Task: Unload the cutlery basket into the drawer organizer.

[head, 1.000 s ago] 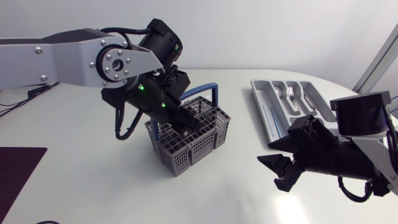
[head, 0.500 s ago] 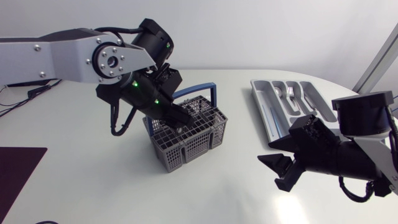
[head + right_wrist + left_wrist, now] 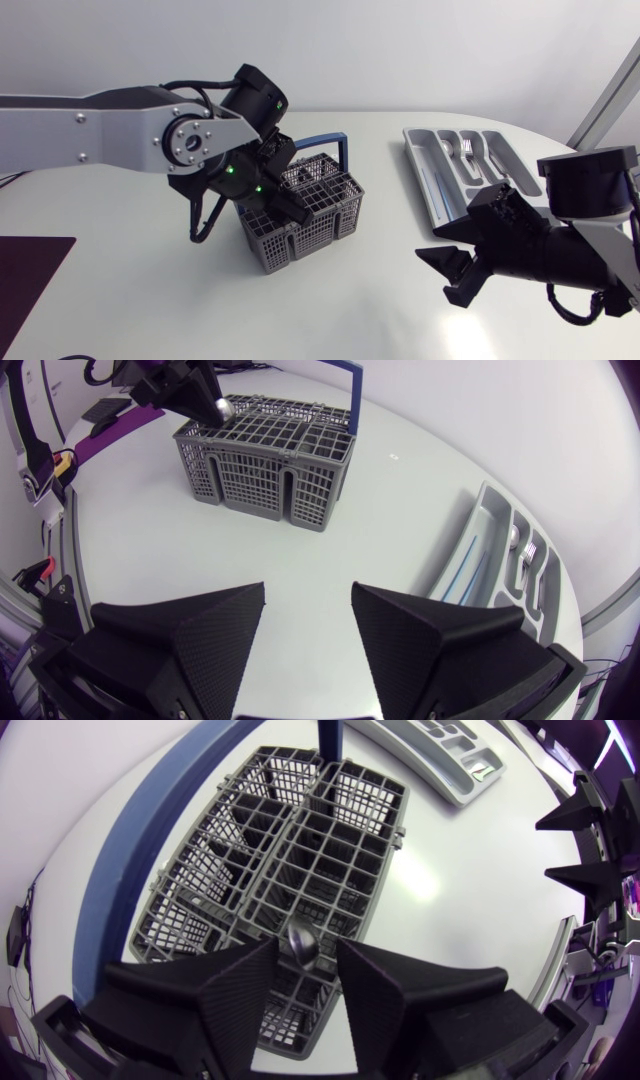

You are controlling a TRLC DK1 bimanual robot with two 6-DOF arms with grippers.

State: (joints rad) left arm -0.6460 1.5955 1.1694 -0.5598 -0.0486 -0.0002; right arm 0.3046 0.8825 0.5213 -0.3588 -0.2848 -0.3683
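Over basket [image 3: 305, 235], downturned jaws around spoon [image 3: 300, 945]

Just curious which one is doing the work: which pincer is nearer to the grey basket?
Left. The left pincer hangs right over one end of the basket, while the right pincer sits well apart from it, beside the drawer organizer.

The silver-grey left arm [image 3: 100, 135] with black joints comes in from the left edge of the frame to its centre, wrist bent downward. Its matte black left gripper [image 3: 288, 207] points down, wedge fingers [image 3: 245, 985] open around a shiny rounded metal utensil end [image 3: 301, 945]. The right arm [image 3: 585, 190] lies low at the lower right — its matte black right gripper [image 3: 436, 275] spread wide, aimed toward the centre.
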